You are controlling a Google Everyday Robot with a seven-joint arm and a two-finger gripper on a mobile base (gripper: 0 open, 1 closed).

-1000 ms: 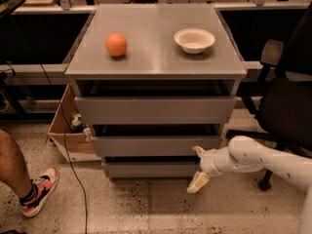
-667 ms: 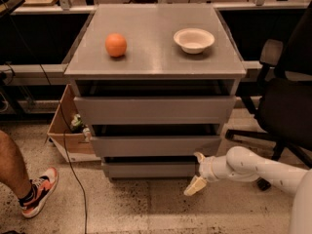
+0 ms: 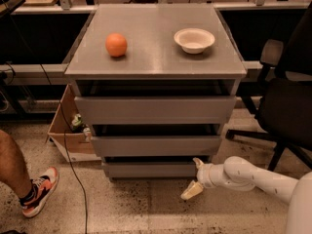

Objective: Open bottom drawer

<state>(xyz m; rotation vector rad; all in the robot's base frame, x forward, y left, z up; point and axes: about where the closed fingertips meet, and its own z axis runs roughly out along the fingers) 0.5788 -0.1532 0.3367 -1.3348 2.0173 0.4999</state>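
Note:
The grey cabinet has three handle-less drawers. The bottom drawer has the slimmest front, just above the floor, and its front sits under the middle drawer with a dark gap between them. My gripper is at the end of the white arm coming in from the lower right. It is at the bottom drawer's right end, with one fingertip by the drawer's upper right corner and the other fingertip lower, near the floor. The fingers are spread apart and hold nothing.
An orange and a white bowl sit on the cabinet top. A black office chair stands at the right. A cardboard box and a cable are at the left, with a person's leg and shoe.
My gripper has moved down, closer to the bottom drawer's right end. The drawers have not moved.

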